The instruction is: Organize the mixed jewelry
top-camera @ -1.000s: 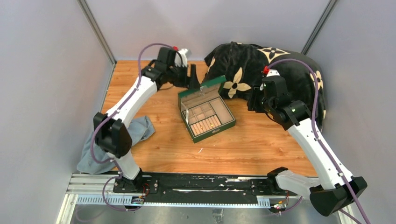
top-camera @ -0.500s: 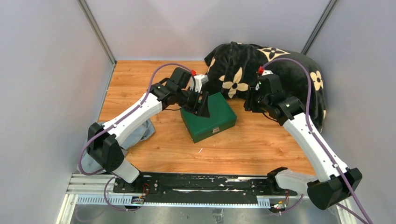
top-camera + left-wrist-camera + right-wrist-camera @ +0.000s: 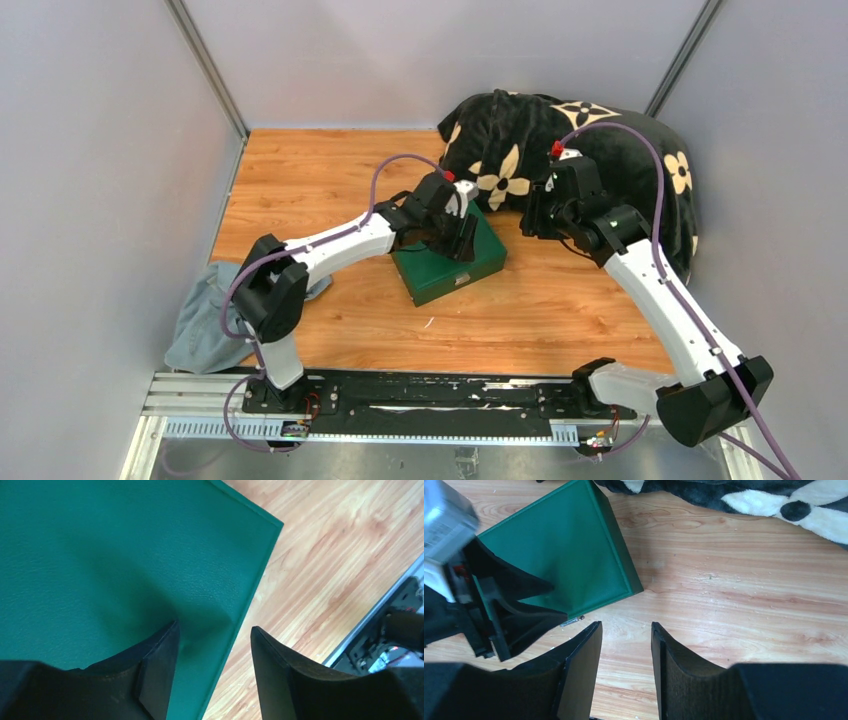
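Left arm: reaches forward and rightward from its base, elbow low, forearm nearly level, wrist bent down over the green box. The left pincer stands open with nothing between its fingers; one black finger lies over the lid near a corner, the other is past the lid's edge over bare wood. Whether the fingertip presses on the lid cannot be told. Right arm: rises steeply from its base, leans inward, and its wrist tips down just beside the box's far right corner. The right pincer is likewise open and empty, hanging over the tabletop close to the box without touching it. The box is rectangular, lid shut, and covered in a fine-grained green leather-like skin with a raised rim along the edge. A small silvery metal clasp sits around the middle of its front wall. The mixed jewelry cannot be made out in any view, and the shut lid hides the interior. The tabletop is orange-brown wood-grain laminate. A thin pale sliver lies on it in front of the box. A plush black blanket with cream flower shapes is heaped at the far right. A crumpled grey-blue cloth lies at the near left
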{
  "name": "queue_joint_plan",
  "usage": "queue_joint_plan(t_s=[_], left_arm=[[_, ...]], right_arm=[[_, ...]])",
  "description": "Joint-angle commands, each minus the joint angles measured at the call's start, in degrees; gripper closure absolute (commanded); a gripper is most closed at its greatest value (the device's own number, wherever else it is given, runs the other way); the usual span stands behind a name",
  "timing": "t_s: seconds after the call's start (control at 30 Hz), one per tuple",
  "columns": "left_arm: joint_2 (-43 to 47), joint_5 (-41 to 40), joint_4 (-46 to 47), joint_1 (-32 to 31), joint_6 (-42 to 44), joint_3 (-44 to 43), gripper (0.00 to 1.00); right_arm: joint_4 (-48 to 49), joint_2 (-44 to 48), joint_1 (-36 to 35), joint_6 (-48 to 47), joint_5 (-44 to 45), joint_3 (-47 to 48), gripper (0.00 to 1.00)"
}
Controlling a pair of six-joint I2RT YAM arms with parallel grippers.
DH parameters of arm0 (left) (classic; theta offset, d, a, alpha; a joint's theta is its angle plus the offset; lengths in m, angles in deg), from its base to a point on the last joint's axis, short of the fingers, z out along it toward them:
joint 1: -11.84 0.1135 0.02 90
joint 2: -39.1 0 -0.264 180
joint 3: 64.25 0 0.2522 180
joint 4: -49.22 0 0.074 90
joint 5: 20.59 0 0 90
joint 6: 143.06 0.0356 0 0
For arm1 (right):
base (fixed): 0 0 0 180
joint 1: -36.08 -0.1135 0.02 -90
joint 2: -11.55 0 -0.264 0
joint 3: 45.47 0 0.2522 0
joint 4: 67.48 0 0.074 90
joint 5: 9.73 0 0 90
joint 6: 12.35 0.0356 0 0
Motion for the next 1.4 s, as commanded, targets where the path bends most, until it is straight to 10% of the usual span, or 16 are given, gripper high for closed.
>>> queue_joint_plan(t_s=[0.0, 0.47, 0.67, 0.8, 0.97, 1.37], left_arm=[[-3.7, -10.8, -10.0, -4.2, 6.3, -2.4, 0.4], [20.0, -30.1, -13.6, -4.2, 8.8, -12.3, 0.32], [26.3, -38.3, -19.9, -1.1, 7.3, -13.5, 0.12], [28.8, -32.8, -24.4, 8.5, 2.4, -14.4, 0.11], [34.4, -25.6, -22.5, 21.6, -0.7, -10.5, 0.09], [34.6, -25.9, -24.3, 23.8, -1.0, -11.8, 0.08]], right_arm=[[-2.4, 1.8, 0.8, -0.1, 2.8, -0.4, 0.54], [-2.3, 3.0, 1.1, -1.8, 6.9, 1.2, 0.52], [-2.8, 6.3, 1.1, -3.6, 24.1, 8.1, 0.36], [1.5, 10.4, 1.1, -5.7, 38.2, 6.4, 0.13], [3.2, 13.8, 1.3, -6.3, 44.1, 3.9, 0.07], [3.4, 15.9, 1.4, -3.1, 42.6, 2.3, 0.03]])
